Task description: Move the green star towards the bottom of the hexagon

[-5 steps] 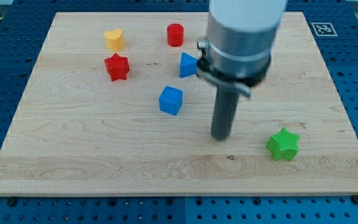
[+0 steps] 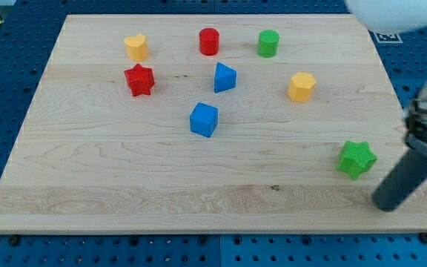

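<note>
The green star (image 2: 356, 159) lies near the board's right edge, toward the view's bottom. The yellow hexagon (image 2: 301, 87) sits above and to the left of it, well apart. My tip (image 2: 385, 207) rests on the board below and to the right of the green star, a short gap away from it. The rod rises toward the view's right edge.
Wooden board (image 2: 110, 185) on a blue pegboard. Other blocks: green cylinder (image 2: 268, 43), red cylinder (image 2: 209, 41), yellow heart (image 2: 136, 47), red star (image 2: 139, 79), blue triangular block (image 2: 224, 77), blue cube (image 2: 204, 119). The board's right edge is close to my tip.
My tip has moved from left of the green star to its lower right. The green star has shifted right and a little up. The hexagon and green cylinder are now uncovered.
</note>
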Robot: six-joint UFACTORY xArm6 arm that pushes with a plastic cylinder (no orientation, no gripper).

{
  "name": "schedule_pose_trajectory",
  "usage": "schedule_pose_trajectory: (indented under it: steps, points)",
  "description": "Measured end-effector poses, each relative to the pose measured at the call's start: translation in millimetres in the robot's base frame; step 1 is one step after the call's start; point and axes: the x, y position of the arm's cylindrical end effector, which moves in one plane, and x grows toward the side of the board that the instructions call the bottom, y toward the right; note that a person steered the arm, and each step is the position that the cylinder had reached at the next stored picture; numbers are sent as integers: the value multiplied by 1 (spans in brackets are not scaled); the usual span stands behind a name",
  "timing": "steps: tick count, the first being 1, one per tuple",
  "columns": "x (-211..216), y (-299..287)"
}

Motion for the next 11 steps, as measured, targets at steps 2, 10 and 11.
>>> schedule_pose_trajectory:
  steps: [2, 10, 11]
  points:
    - [-39, 6]
    - [-65, -103]
    - [-71, -110]
